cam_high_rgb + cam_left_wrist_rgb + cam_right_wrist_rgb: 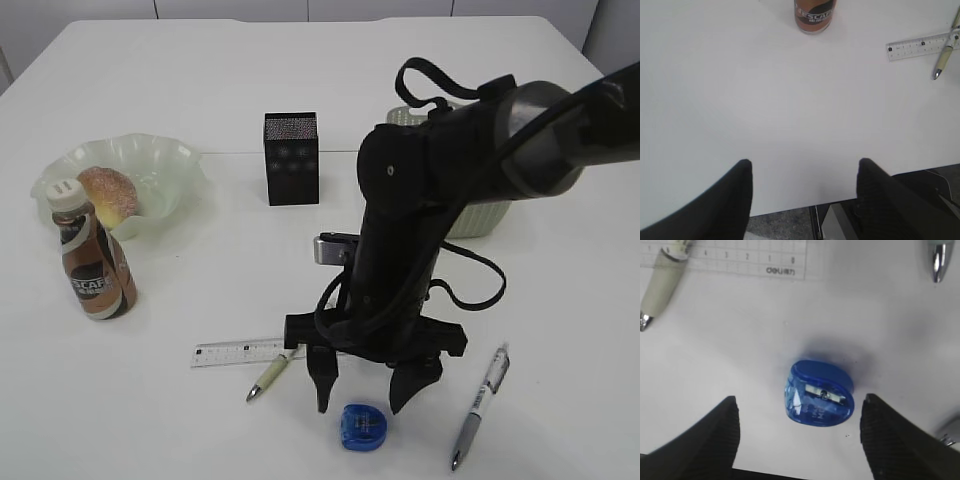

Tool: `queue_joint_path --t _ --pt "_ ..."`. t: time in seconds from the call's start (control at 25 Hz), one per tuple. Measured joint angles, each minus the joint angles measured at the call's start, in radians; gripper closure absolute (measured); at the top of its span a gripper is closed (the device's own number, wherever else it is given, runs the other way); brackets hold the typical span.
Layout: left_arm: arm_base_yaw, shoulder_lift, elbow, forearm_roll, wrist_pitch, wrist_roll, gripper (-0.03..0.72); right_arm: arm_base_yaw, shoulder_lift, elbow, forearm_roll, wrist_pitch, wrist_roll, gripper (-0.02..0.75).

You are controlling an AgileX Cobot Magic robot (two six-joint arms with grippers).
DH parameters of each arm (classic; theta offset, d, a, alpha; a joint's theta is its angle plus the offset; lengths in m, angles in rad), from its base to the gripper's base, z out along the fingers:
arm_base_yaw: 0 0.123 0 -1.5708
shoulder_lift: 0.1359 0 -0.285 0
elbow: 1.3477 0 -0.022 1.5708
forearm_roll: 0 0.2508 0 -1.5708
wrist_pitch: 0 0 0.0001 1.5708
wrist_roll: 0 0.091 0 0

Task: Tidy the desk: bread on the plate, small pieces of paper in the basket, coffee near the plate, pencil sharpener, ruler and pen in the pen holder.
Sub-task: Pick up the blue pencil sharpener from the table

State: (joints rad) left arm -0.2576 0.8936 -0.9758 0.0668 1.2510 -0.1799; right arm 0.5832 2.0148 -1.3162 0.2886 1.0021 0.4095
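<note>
Right gripper (pixel 365 384) low over the desk (pixel 200 80), jaws wide, holding nothing. Blue pencil sharpener (pixel 362 428) on the desk just in front of the fingertips, between them in the wrist view, untouched. Ruler (pixel 240 352) and a pen (pixel 268 378) just to the left, second pen (pixel 481 405) to the right. Left gripper (pixel 802 175) wide too, empty, at the desk edge. Bread (pixel 108 194) on the plate (pixel 170 160), coffee (pixel 92 262) beside it.

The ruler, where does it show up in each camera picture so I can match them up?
Exterior view: the ruler lies flat low on the desk, left of centre, beside the right gripper.
Left wrist view: the ruler is at the upper right edge.
Right wrist view: the ruler runs along the top left.
Shared landmark: the beige pen lying across the ruler's end.
</note>
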Motion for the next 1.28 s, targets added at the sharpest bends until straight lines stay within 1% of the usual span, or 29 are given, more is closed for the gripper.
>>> queue_joint_path --t 0.56,1.28 --pt "0.000 0.000 0.000 0.000 0.000 0.000 0.213 0.000 0.000 0.000 -0.014 0.000 -0.002 0.190" --pt "0.000 0.000 0.000 0.000 0.002 0.000 0.212 0.000 0.062 0.000 -0.014 0.025 -0.002 0.190"
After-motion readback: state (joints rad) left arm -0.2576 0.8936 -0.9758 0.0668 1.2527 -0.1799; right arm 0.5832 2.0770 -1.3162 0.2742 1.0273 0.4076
